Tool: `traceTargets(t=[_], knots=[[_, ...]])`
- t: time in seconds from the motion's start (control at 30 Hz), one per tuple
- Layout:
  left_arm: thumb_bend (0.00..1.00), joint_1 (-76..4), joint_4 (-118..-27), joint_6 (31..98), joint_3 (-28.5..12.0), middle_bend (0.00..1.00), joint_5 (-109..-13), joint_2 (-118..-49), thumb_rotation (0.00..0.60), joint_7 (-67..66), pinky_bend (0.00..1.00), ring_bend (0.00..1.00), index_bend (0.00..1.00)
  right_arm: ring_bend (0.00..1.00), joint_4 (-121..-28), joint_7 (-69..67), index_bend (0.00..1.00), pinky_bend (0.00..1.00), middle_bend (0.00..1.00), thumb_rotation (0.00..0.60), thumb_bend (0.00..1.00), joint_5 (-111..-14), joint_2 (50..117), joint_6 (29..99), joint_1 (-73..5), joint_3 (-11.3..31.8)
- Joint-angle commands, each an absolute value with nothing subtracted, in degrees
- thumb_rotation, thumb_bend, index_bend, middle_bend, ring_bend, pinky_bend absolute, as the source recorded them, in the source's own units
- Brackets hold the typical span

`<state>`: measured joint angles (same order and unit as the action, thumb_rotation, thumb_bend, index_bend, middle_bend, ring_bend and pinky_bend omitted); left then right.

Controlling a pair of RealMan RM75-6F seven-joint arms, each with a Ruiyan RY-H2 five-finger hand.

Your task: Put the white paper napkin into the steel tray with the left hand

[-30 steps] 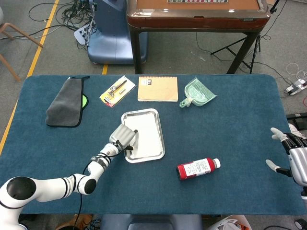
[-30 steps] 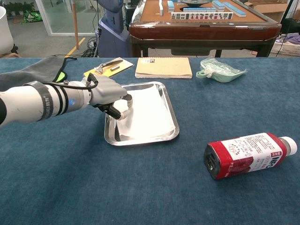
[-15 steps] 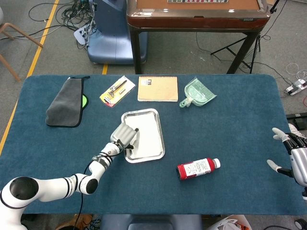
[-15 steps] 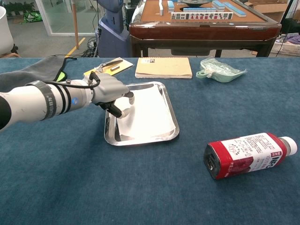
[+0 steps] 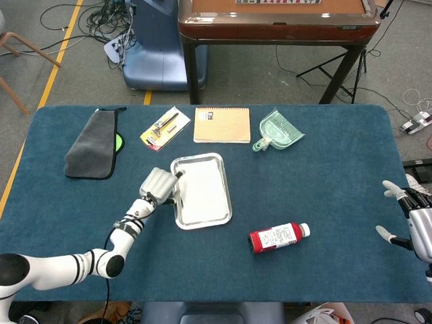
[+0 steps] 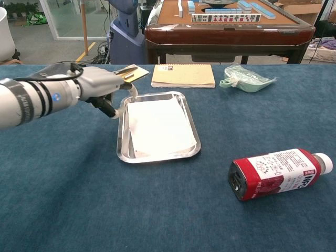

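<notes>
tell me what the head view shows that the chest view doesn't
Only the head view shows the right hand, open at the table's right edge, and the whole grey cloth. Only the chest view shows more than one row of the mahjong tiles on the brown table behind. Both show the left hand beside the steel tray, the white paper napkin lying in it, and the red bottle.

Your left hand point(image 6: 102, 84) is silver-grey metal with black undersides on its fingers. Its arm point(image 6: 31, 100) is glossy white with black joint bands, a small blue round mark and a thin black cable looping along the wrist. Your right hand point(image 5: 413, 223) is pale grey-white.
</notes>
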<state>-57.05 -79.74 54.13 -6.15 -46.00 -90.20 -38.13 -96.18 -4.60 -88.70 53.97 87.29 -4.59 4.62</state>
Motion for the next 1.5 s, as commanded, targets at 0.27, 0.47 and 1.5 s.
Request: traceTargets(t=[0.27, 0.47, 1.5], knots=[[0.46, -44.2, -89.5, 69.1, -5.1, 0.68, -53.1, -81.2, 0.523, -27.9, 0.96, 0.63, 0.16, 0.22, -96.5, -4.5, 0.17, 0.31, 0.32, 0.600, 0.11, -88.3, 53.3, 84.0, -6.0, 4.2], [0.44, -38.7, -92.6, 73.8, -3.5, 0.52, -56.6, -78.2, 0.542, -24.8, 0.78, 0.51, 0.16, 0.21, -96.0, -4.5, 0.17, 0.31, 0.31, 0.600, 0.11, -88.6, 53.5, 82.5, -6.8, 3.9], [0.38, -14.1, -106.6, 95.6, 4.4, 0.38, -77.4, -68.5, 0.600, -25.0, 0.40, 0.34, 0.19, 0.11, -91.9, -3.4, 0.16, 0.21, 0.20, 0.600, 0.12, -92.1, 58.2, 82.5, -9.0, 2.9]])
